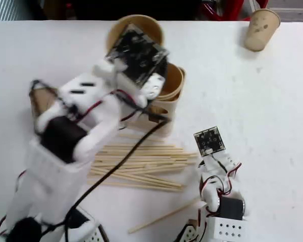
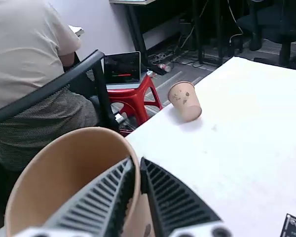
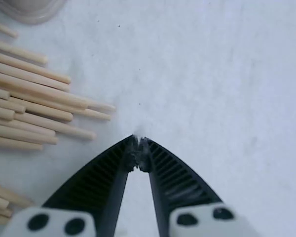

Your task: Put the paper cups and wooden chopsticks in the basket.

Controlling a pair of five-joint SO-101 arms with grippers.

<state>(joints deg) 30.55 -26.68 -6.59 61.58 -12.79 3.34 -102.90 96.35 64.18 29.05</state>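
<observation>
White table (image 1: 272, 126), red stool (image 2: 130, 94) behind | left fingers (image 2: 177, 202) pinch paper cup (image 2: 64, 173) | right fingers (image 3: 172, 173) together

Chopsticks (image 1: 141, 166) lie heaped beside the basket (image 1: 166, 118), which apparently holds a brown cup (image 1: 174, 80); a spotted cup (image 1: 261, 29) sits apart.

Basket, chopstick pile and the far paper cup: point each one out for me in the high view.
basket (image 1: 172, 108), high view, on its outer side wall next to the cut-outs.
chopstick pile (image 1: 141, 166), high view, on the middle of the bundle.
far paper cup (image 1: 260, 33), high view, on its side wall below the rim.
</observation>
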